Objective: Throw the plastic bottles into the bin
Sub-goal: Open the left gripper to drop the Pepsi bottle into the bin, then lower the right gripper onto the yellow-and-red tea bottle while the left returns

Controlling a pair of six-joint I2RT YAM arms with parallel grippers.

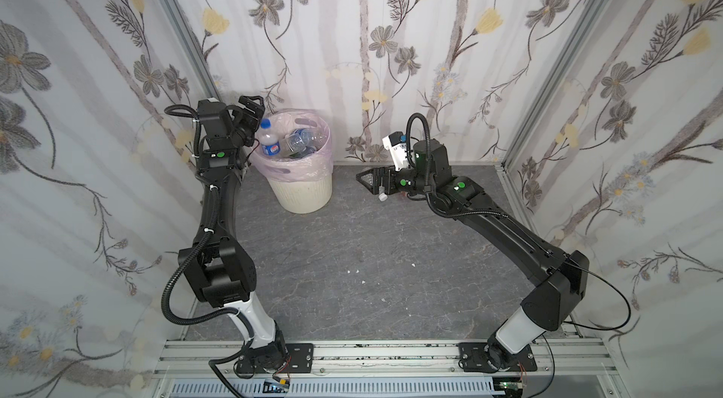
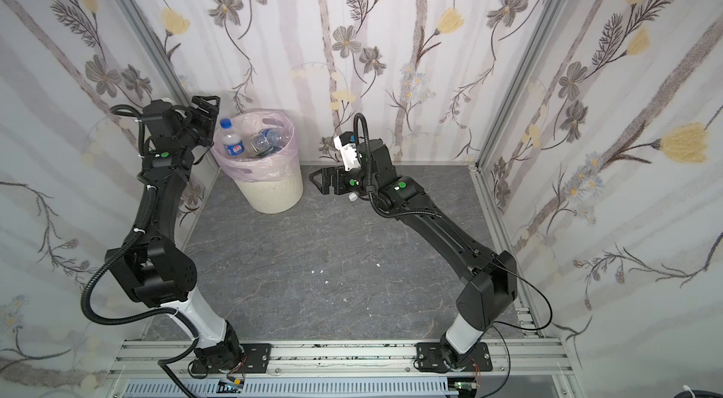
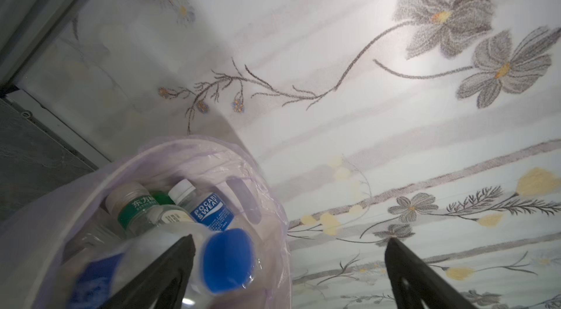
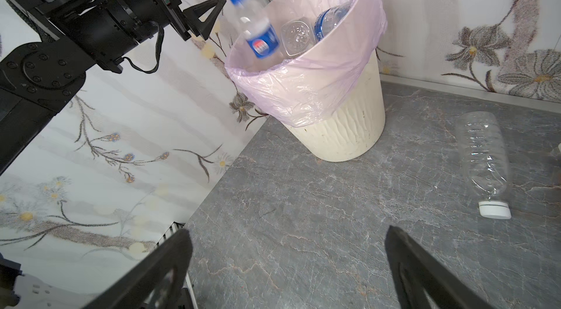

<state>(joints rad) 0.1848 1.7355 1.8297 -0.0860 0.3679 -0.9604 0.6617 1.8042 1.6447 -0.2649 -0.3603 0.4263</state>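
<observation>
Plastic bottles (image 1: 303, 139): from the left, left gripper (image 1: 256, 110) hovering beside the rim, fingers spread wide, gripping nothing; blue-capped bottle (image 1: 270, 139) tipping cap-up, blurred in both wrist views, at the mouth of the bin (image 1: 301, 196); others lying heaped inside its pink liner (image 1: 291, 171) at the tabletop's (image 1: 352, 251) back left. Farther right, right gripper (image 1: 364, 179) hanging low, fingers released and empty, near a clear white-capped bottle (image 4: 482, 161) lying on its side.
</observation>
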